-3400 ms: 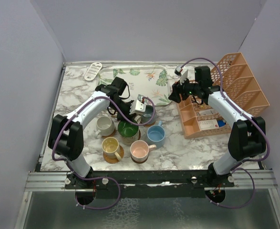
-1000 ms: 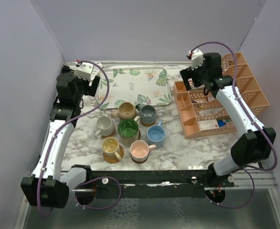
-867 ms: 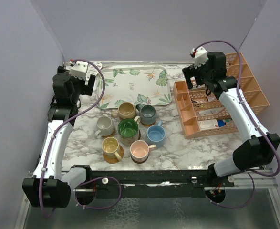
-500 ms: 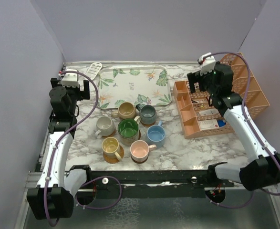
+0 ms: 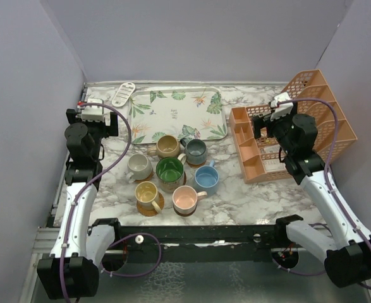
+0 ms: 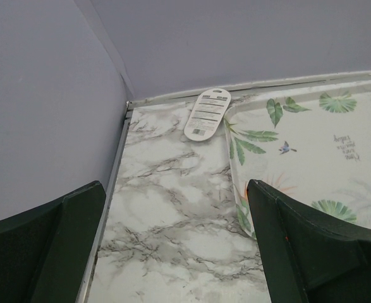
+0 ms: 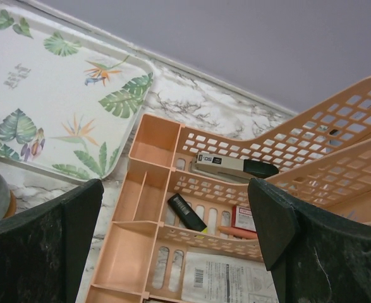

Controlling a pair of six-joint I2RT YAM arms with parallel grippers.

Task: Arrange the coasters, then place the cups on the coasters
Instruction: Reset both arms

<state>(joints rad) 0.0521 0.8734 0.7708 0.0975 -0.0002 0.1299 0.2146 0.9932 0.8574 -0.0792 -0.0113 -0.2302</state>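
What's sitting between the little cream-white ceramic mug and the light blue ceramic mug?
The round ceramic mug with a green inside stands between the cream-white mug and the light blue mug, shown in the overhead view.

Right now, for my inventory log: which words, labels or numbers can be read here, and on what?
None reads clearly.
White oval card: print and barcode, too small.
Leaf-patterned rectangular tray: cursive script, blurred.
Beige stapler in orange mesh rack: small label, unreadable.
White paper sheet in rack: barcode, print too small.
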